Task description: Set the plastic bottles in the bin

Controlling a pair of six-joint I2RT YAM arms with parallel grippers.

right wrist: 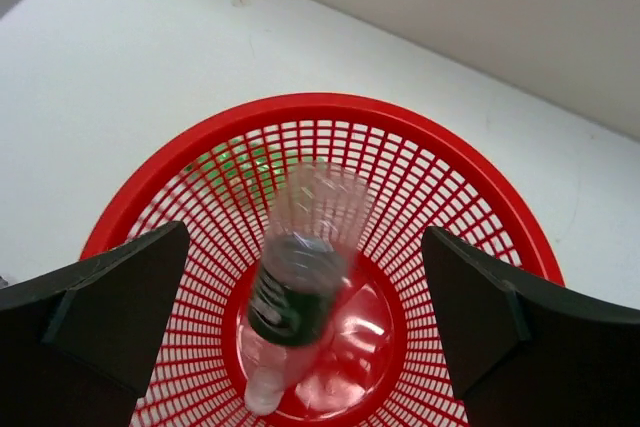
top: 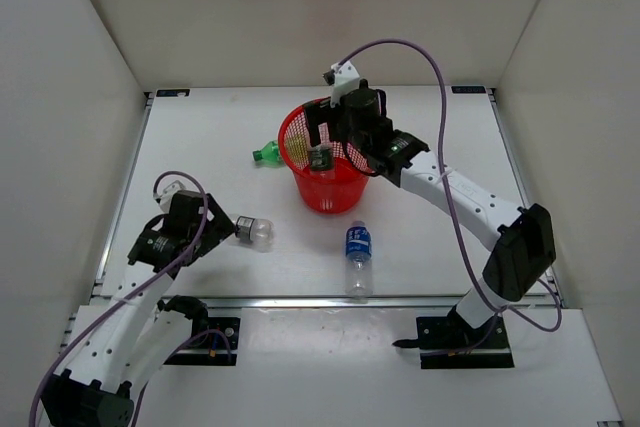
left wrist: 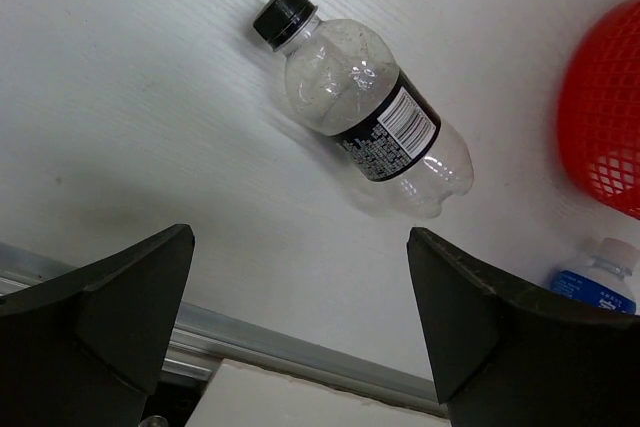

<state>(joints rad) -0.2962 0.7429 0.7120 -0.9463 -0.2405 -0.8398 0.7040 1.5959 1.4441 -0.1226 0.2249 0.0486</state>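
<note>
The red mesh bin (top: 300,123) stands at the table's middle back. My right gripper (top: 326,141) hangs open above its mouth. In the right wrist view the gripper (right wrist: 305,235) is wide open, and a clear bottle with a dark green label (right wrist: 300,287) is blurred, cap down, inside the bin (right wrist: 330,102), free of the jaws. My left gripper (top: 222,228) is open and empty beside a clear dark-label bottle (top: 253,232). That bottle (left wrist: 365,107) lies ahead of the gripper (left wrist: 300,237). A blue-label bottle (top: 358,252) lies in front of the bin. A green bottle (top: 267,153) lies to the bin's left.
An aluminium rail (top: 300,299) runs along the table's near edge and also shows in the left wrist view (left wrist: 280,347). White walls enclose the table at the left, right and back. The bin's side (left wrist: 605,137) and the blue-label bottle (left wrist: 598,282) show at the right of the left wrist view.
</note>
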